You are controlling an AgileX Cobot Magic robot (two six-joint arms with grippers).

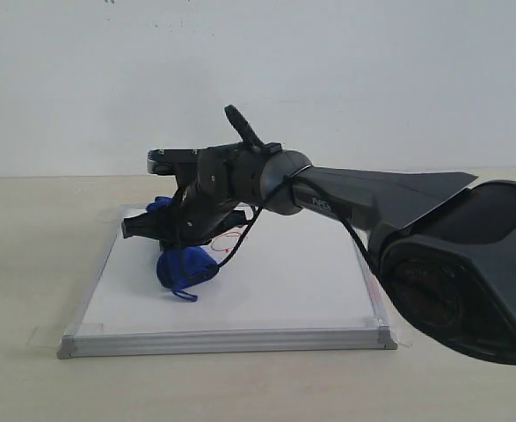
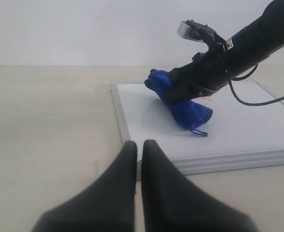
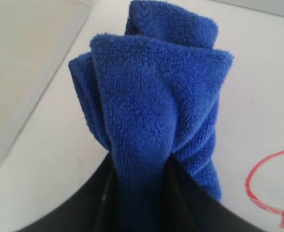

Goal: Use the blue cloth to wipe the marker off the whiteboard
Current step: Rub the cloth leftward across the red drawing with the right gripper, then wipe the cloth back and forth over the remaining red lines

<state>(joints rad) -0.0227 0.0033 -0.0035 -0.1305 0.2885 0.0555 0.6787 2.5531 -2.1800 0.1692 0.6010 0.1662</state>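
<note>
Setting: pale table (image 1: 29,264) against a plain white wall, with the whiteboard (image 1: 284,290) lying flat on it.
Right gripper (image 3: 139,175): clamped on the blue cloth (image 3: 151,106), which bunches up between its jaws.
Cloth position: over the board's left part, hanging low; its loop seems to touch the surface.
Marker (image 3: 270,186): a red circle with a stroke below it, unsmudged, just beside the cloth.
Left gripper (image 2: 139,154): jaws pressed together and empty, off the board near its front edge.
Done: cloth picked up and brought to the drawing.
Left: by my reading, all the wiping; the visible red lines look intact.
</note>
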